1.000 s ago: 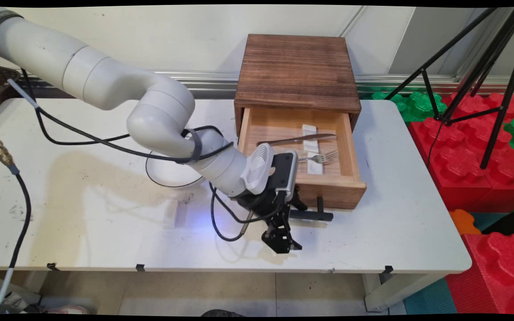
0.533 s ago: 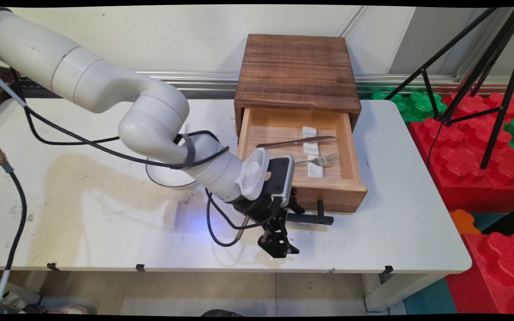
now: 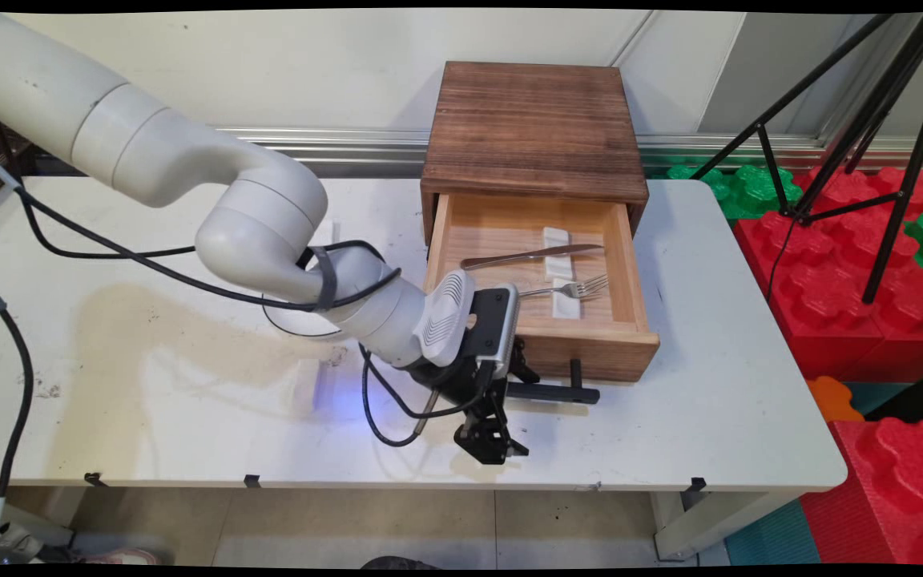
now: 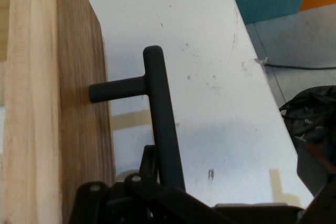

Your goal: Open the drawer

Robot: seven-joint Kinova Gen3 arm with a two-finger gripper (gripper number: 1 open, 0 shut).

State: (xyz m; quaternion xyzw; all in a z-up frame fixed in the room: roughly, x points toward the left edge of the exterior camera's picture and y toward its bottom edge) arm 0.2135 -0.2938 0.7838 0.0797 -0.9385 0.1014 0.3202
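Note:
A dark wooden box [image 3: 534,128] stands at the back of the white table with its light wooden drawer [image 3: 598,344] pulled out. A knife [image 3: 530,254] and a fork [image 3: 578,286] lie in the drawer on small white rests. A black T-shaped handle [image 3: 558,391] sticks out of the drawer front. My gripper [image 3: 489,445] hangs low over the table just left of and in front of that handle, open and holding nothing. In the hand view the handle bar [image 4: 160,124] runs up from the linkage beside the drawer front [image 4: 79,103].
A small white block [image 3: 305,386] lies on the table left of the gripper. A white round dish [image 3: 293,320] sits mostly hidden behind the arm. Black cables hang under the wrist. A black tripod [image 3: 870,120] and red and green foam blocks [image 3: 870,256] stand right of the table.
The gripper and wrist have drifted left and slightly toward the table's near edge, away from the handle. The drawer and cutlery have moved slightly toward the table's near edge.

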